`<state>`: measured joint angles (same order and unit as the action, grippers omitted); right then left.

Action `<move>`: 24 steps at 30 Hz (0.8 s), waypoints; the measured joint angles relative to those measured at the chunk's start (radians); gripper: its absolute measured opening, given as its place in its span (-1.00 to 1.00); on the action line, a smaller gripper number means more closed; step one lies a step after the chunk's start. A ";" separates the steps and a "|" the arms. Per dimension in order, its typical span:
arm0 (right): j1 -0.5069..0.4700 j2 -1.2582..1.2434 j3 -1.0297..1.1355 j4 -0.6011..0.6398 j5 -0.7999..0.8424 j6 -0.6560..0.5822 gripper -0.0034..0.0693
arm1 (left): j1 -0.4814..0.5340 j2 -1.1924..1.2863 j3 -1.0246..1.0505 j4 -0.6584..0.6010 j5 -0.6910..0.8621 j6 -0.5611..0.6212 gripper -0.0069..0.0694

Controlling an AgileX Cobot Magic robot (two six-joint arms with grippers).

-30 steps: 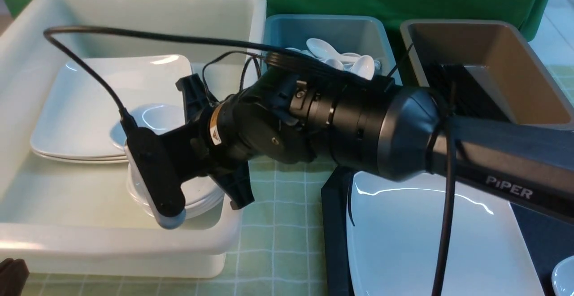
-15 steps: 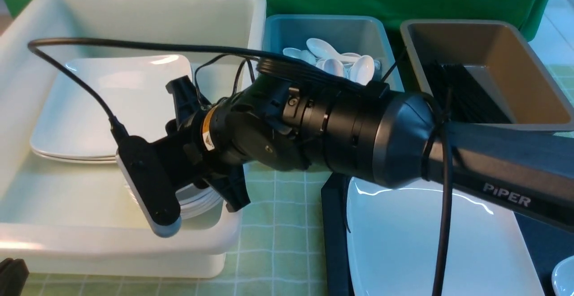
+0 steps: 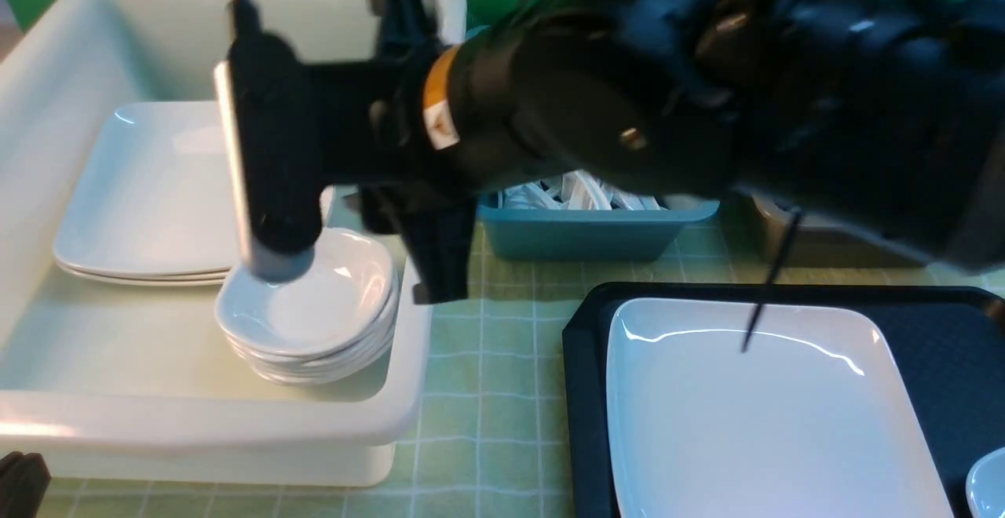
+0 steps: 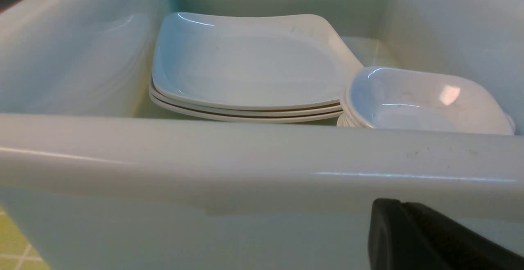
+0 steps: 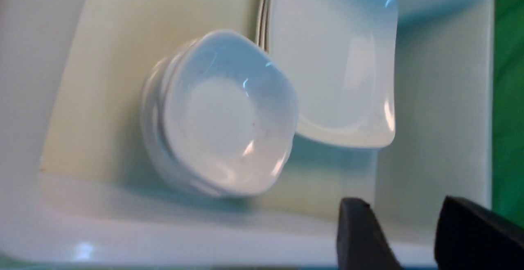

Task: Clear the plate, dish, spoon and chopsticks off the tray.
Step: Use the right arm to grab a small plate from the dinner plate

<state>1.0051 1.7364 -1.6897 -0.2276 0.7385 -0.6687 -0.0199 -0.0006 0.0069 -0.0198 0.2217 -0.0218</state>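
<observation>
Where the right gripper (image 5: pixel 403 214) stands: raised over the right end of the white tub (image 3: pixel 196 432) and blurred in the front view; its jaws are apart with nothing between them.
Left gripper (image 4: pixel 430 241): low, just outside the white tub's near wall; jaws together, holding nothing that shows.
Dish (image 3: pixel 314 298): topmost on the stack of small dishes (image 3: pixel 314 365) in the tub's near right corner, upright, clear of both grippers.
Stack of large plates (image 3: pixel 149 196): toward the tub's far left corner; its near right corner is just beside the small stack, though I cannot tell whether they touch.
Plate (image 3: pixel 754 416): flat on the left part of the tray (image 3: pixel 950 377), close along the left and far rims.
Tray: on the green checked cloth (image 3: pixel 487 392) toward its near right, cut off by the frame.
White rounded piece (image 3: pixel 988 486): toward the tray's near right, beside the plate and mostly cut off; I cannot tell what it is.
Blue tub (image 3: pixel 589 231): on the cloth beyond the tray, right of the white tub, holding white spoons (image 3: pixel 573 188).
Brown tub (image 3: pixel 816 247): right of the blue tub, mostly hidden behind the right arm (image 3: pixel 628 110).
</observation>
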 joint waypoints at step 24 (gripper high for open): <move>-0.820 -0.458 0.930 0.198 0.319 0.643 -0.55 | 0.000 0.000 0.000 0.000 0.000 0.000 -0.82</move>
<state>0.1853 1.2787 -0.7599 -0.0298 1.0580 -0.0260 -0.0199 -0.0006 0.0069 -0.0198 0.2222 -0.0218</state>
